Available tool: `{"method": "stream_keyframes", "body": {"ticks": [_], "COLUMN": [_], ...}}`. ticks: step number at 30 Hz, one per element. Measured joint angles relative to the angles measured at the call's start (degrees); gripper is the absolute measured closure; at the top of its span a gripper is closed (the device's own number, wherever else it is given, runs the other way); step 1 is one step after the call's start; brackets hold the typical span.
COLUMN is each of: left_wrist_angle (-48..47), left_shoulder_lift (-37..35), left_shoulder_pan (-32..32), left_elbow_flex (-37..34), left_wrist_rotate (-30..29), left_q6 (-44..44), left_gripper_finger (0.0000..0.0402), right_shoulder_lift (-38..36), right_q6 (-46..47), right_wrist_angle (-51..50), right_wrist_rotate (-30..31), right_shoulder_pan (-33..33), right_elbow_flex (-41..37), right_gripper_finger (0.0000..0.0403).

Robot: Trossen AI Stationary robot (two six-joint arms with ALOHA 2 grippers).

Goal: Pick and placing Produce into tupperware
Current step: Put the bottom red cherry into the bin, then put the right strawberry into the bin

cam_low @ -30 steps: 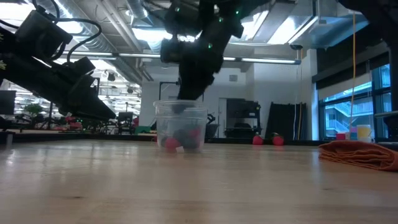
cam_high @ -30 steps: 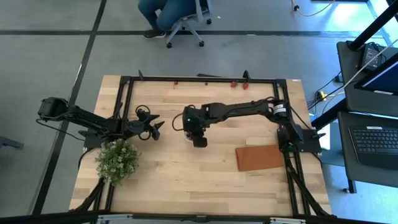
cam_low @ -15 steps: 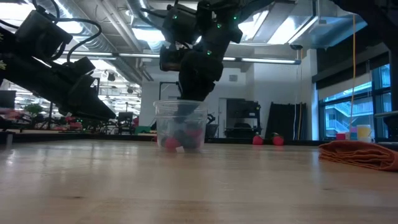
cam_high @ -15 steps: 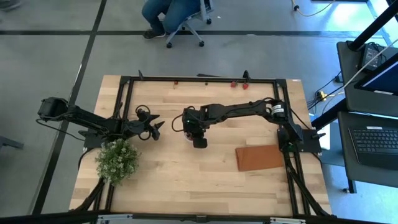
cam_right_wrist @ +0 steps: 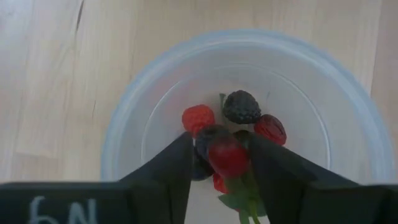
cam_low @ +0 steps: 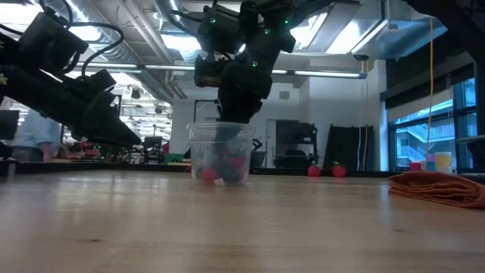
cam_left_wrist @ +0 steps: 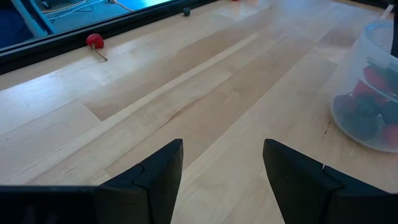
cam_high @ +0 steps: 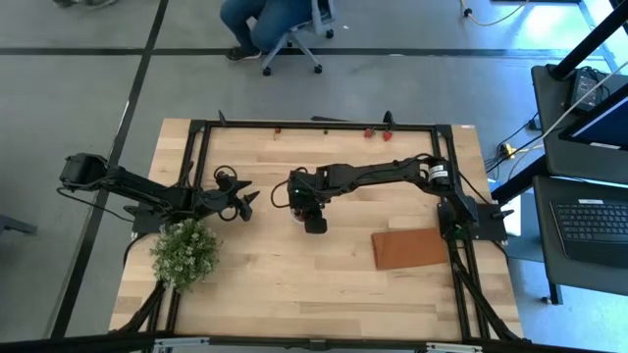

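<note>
While the right gripper hangs directly over the cup at mid-table, a red berry sits between its fingers; whether they grip it or have let go, I cannot tell. More berries (red and dark) lie in the cup. Well apart, the left gripper waits with fingers spread, empty, beside the bush.

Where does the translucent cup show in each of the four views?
High: cup at table centre, mostly hidden under the right gripper.
Low: centre-left.
Left wrist: right edge.
Right wrist: fills the frame.
Shared landmark: the berries inside.
</note>
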Motion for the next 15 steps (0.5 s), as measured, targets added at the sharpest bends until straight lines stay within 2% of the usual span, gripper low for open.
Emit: {"method": "stream_keyframes", "body": {"ticks": [8, 15], "left_wrist_angle": [-0.02, -0.01], "left_shoulder_lift": [0.0, 0.0], "left_shoulder_pan": [0.0, 0.0], "left_elbow_flex": [0.0, -0.01], "left_wrist_rotate": [0.0, 0.01], "left_q6": [0.01, -0.02], "left_gripper_finger": [0.0187, 0.0187], "right_shoulder_lift": [-3.98, -14.33], "right_q6": [0.02, 1.6], "right_wrist_angle": [0.06, -2.98], "right_wrist_rotate": [-0.04, -0.04], "right_shoulder_pan": [-0.64, -5.52], "right_elbow_flex": [0.04, 0.07], "right_gripper_finger": [0.0232, 0.0232]}}
